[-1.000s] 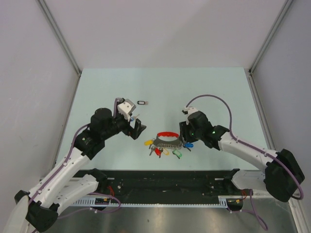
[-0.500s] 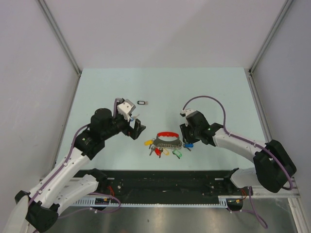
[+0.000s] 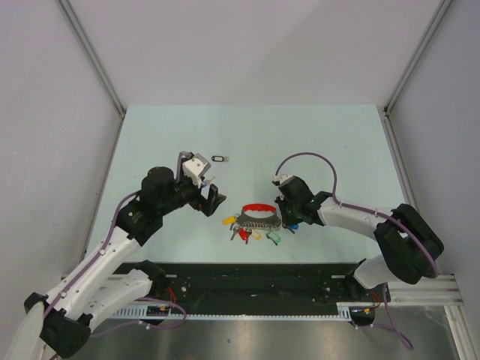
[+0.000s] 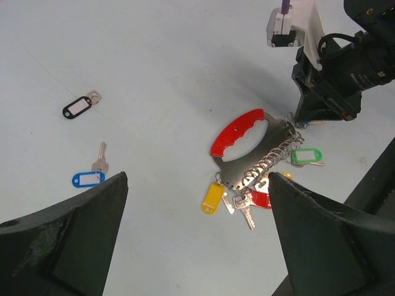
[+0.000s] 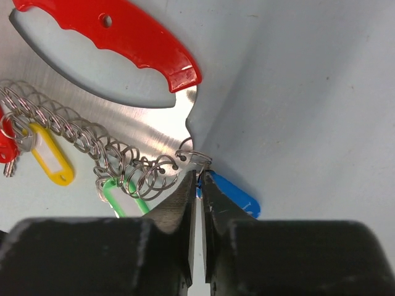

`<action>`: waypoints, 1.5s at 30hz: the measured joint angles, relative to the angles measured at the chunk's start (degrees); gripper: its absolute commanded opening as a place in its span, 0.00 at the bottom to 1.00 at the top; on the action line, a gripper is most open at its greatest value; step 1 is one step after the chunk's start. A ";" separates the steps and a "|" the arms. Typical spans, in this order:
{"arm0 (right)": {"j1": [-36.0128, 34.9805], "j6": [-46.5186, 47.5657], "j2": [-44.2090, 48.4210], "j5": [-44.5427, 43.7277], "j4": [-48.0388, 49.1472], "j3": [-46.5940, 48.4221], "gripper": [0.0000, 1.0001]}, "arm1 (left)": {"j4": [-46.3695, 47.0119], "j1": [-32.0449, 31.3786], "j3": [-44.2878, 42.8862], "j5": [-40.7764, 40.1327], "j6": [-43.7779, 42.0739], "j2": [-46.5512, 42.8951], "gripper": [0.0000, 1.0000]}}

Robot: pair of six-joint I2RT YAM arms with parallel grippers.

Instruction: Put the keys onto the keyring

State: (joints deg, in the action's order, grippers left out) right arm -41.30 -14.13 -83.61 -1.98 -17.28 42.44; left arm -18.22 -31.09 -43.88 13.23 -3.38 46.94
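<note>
Step, likely: hooking key on. Right tool [image 5: 197, 177] pressed almost together, pinching blue key [image 5: 237, 196] at end of keyring [image 5: 123, 117] on tabletop [image 4: 185, 49]. Left tool [image 4: 197, 179] spread wide. Black key [image 4: 77, 106], other blue key [image 4: 86, 178] loose, well apart. Next: gentle twist, slip key onto ring.

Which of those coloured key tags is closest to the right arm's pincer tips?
The blue tag at the keyring's corner, right beside the right end effector; the green tag and the yellow tag hang further along its rings.
</note>
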 measured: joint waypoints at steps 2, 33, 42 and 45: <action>-0.02 -0.37 -0.02 -0.39 0.02 0.00 0.00 | 0.02 0.00 0.00 0.46 0.13 0.31 1.00; 0.61 -2.73 5.31 5.73 7.43 -5.25 0.00 | 31.08 -14.03 5.81 4.85 23.02 32.50 0.65; 1.79 -3.87 5.53 7.69 9.55 -6.01 0.00 | 34.82 -17.44 -0.98 3.93 24.57 46.77 0.59; 1.79 -3.87 5.53 8.00 9.75 -6.01 0.00 | 34.82 -18.23 -2.73 3.93 24.61 49.35 0.56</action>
State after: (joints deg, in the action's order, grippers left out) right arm -39.51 -18.00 -78.08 6.02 -7.53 36.42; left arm 16.60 -49.32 -46.61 17.17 21.23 96.29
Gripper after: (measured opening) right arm 0.009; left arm 0.596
